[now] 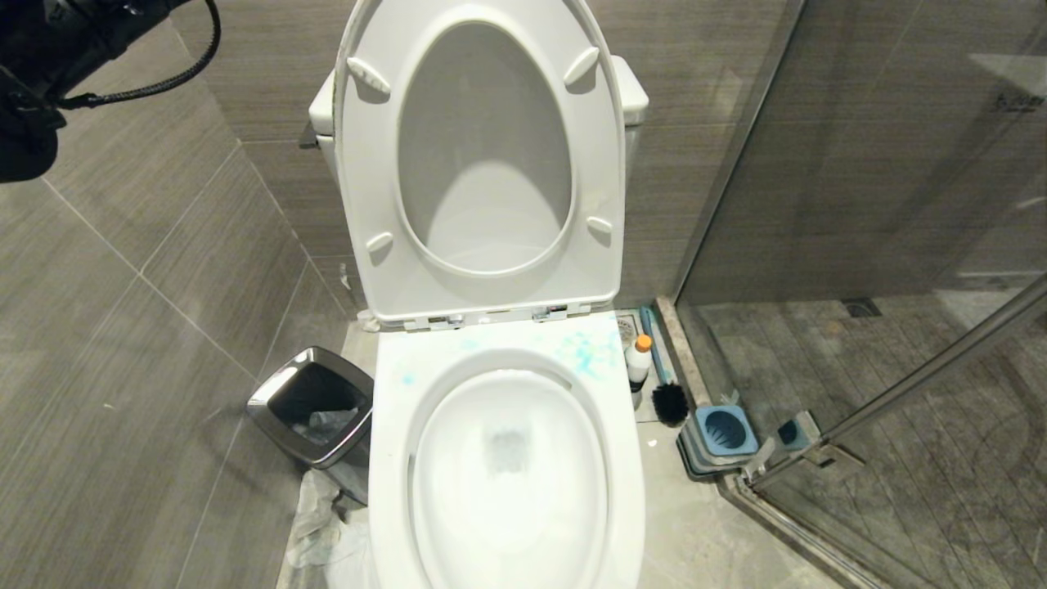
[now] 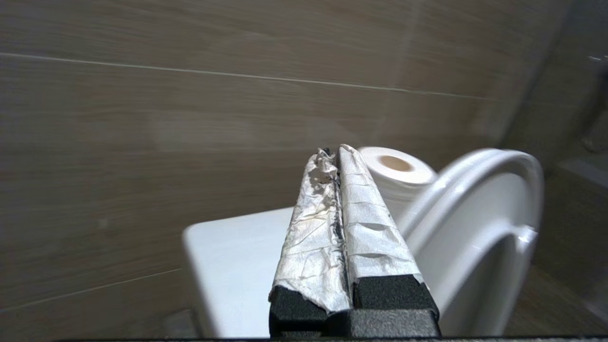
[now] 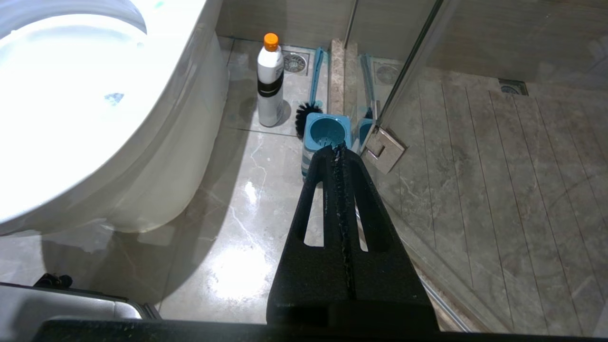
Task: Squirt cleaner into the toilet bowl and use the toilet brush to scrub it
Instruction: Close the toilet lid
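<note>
The toilet bowl [image 1: 391,458] stands open, seat and lid raised, with blue-teal spots on its back rim. On the floor to its right the cleaner [image 1: 639,360] stands upright, orange cap on top. Beside it lies the toilet brush [image 1: 671,402], its black head near the holder. The right wrist view shows the cleaner [image 3: 270,85] and the toilet brush [image 3: 304,118] as well. My right gripper [image 3: 336,148] hangs shut and empty above the floor, short of them. My left gripper [image 2: 332,153], its fingers wrapped in white paper, is shut on nothing, high beside the tank. The left arm [image 1: 33,65] shows at the upper left.
A blue-grey brush holder [image 1: 724,431] sits at the foot of the glass shower door [image 1: 859,164]. A steel-rimmed waste bin [image 1: 315,405] stands left of the bowl. A toilet-paper roll [image 2: 396,172] rests on the tank [image 2: 237,256]. Tiled walls close in behind and on the left.
</note>
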{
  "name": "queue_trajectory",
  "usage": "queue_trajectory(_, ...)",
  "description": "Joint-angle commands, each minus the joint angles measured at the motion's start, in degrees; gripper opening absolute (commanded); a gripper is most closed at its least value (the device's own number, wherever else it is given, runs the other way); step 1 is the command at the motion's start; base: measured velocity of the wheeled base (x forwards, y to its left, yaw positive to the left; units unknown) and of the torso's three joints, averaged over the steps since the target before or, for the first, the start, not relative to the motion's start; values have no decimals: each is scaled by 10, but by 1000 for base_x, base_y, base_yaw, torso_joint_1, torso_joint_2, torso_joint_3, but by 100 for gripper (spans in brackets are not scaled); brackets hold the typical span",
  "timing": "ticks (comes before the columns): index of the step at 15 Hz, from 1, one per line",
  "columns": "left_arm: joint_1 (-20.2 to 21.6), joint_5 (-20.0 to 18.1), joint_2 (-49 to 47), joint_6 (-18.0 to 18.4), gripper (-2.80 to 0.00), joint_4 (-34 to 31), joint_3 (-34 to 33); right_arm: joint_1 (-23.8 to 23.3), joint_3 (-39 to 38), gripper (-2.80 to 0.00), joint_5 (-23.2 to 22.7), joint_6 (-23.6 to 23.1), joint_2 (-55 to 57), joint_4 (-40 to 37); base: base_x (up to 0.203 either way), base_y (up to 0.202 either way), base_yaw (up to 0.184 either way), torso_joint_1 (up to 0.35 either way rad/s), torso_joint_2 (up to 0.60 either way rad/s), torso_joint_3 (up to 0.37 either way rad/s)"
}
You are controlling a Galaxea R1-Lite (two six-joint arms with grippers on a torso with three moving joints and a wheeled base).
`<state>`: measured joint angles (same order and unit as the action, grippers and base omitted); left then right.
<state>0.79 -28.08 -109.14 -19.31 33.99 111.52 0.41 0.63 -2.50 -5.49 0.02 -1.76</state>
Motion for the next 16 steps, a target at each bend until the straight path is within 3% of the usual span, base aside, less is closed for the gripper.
queue_trajectory(1, 7, -54, -10, -1, -280, 7, 0, 0, 0, -280, 0, -1, 1, 0, 0, 0, 0, 0, 0, 0)
queue_trajectory(3, 5, -66, -32, 17, -280, 25, 0, 0, 0, -280, 0, -1, 1, 0, 0, 0, 0, 0, 0, 0)
queue_trajectory(7, -4, -57, -69, 103, -280, 31, 0, 0, 0, -280, 0, 0, 2, 0, 0, 0, 0, 0, 0, 0)
queue_trajectory(10, -19, 6, -87, 132, -280, 32, 0, 0, 0, -280, 0, -1, 1, 0, 0, 0, 0, 0, 0, 0)
queue_trajectory(14, -38, 36, -104, 174, -280, 29, -1, 0, 1, -280, 0, -1, 1, 0, 0, 0, 0, 0, 0, 0)
queue_trajectory(16, -46, 43, -110, 177, -280, 28, -1, 0, 0, -280, 0, -1, 1, 0, 0, 0, 0, 0, 0, 0)
